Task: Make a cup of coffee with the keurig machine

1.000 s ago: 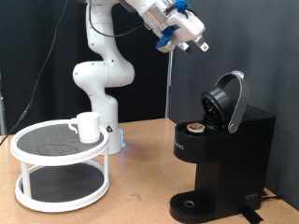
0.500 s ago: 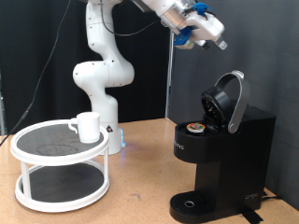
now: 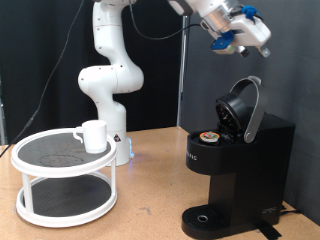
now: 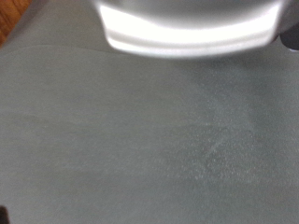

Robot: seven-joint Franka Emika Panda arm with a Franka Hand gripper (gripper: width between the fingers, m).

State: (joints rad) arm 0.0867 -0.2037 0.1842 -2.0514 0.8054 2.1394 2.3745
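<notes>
the keurig machine (image 3: 238, 165) stands on the wooden tabletop (image 3: 150, 215) at the exterior view's right, its hinged lid (image 3: 245, 108) raised and a tan-topped pod (image 3: 208, 138) sitting in the open chamber. over the last second the gripper (image 3: 255, 45) has swung from above the pod across to the exterior view's right and now hangs high above the lid, clear of it; the pod looks loaded and the lid is the nearest part. the jaws are wide apart, and nothing shows between them. the wrist view gives only a grey blur. the cup (image 3: 93, 135) rests on the white two-tier rack (image 3: 62, 205) at the left, well apart from the machine.
</notes>
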